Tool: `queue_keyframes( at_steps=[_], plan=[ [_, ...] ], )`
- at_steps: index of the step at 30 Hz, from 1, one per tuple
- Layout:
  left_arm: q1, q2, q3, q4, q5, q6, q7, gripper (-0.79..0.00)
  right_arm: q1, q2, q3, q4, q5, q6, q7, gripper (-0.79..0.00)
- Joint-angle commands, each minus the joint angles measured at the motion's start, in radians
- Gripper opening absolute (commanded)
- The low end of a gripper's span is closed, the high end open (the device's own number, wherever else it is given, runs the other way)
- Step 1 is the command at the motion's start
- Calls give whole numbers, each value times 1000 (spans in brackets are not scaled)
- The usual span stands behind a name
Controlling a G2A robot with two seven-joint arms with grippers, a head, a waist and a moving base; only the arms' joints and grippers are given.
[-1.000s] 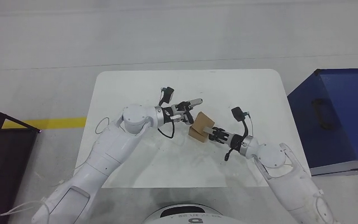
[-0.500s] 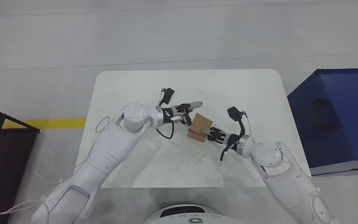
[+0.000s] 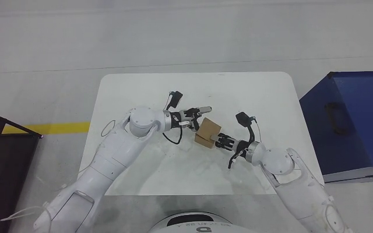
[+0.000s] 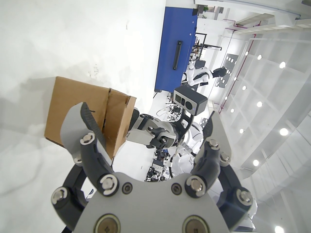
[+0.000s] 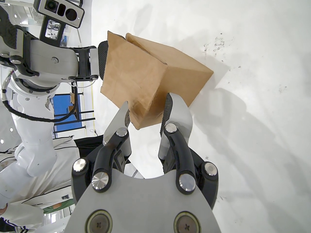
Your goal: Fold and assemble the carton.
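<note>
A small brown carton point(image 3: 208, 133) sits tilted near the middle of the white table point(image 3: 134, 93). My right gripper point(image 3: 219, 140) is closing on its near lower corner; in the right wrist view both fingers point(image 5: 178, 112) are around that corner of the carton point(image 5: 145, 73). My left gripper point(image 3: 199, 116) is open on the carton's far side. One of its fingers point(image 4: 83, 120) rests flat against the carton point(image 4: 77, 98), while the other stands free in the air. The carton's top flap seam is slightly apart.
A blue cabinet point(image 3: 344, 125) stands on the floor off the table's right side. A dark frame point(image 3: 11, 151) is at the left edge. The table has bare room all around the carton.
My right arm has pushed a little to the left with the carton's corner between its fingers, nudging the carton toward the left gripper. The left gripper has barely moved.
</note>
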Motion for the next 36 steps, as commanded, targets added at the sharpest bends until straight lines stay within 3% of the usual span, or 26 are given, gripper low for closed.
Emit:
queue_keyframes(
  at_steps=[1, 11, 18, 25, 30, 36],
  plan=[
    [5, 2, -4, -3, 8, 2, -3, 0, 0, 0, -1, 1, -2, 4, 1, -465],
    [36, 14, -42, -34, 17, 15, 6, 0, -3, 1, -5, 3, -9, 6, 6, -493],
    [42, 26, -79, -72, 88, 47, 68, 0, -34, 3, 34, -13, 36, -27, -28, -480],
    [61, 33, -128, -141, 54, 24, 86, 0, -51, 3, 66, 8, 86, -44, -53, -453],
    [64, 29, -103, -157, 61, -19, 57, 0, -30, 1, 53, 30, 84, -34, -46, -449],
    [51, 16, -51, -116, 72, -45, 58, 0, -16, 0, 45, 40, 82, -32, -37, -456]
  ],
)
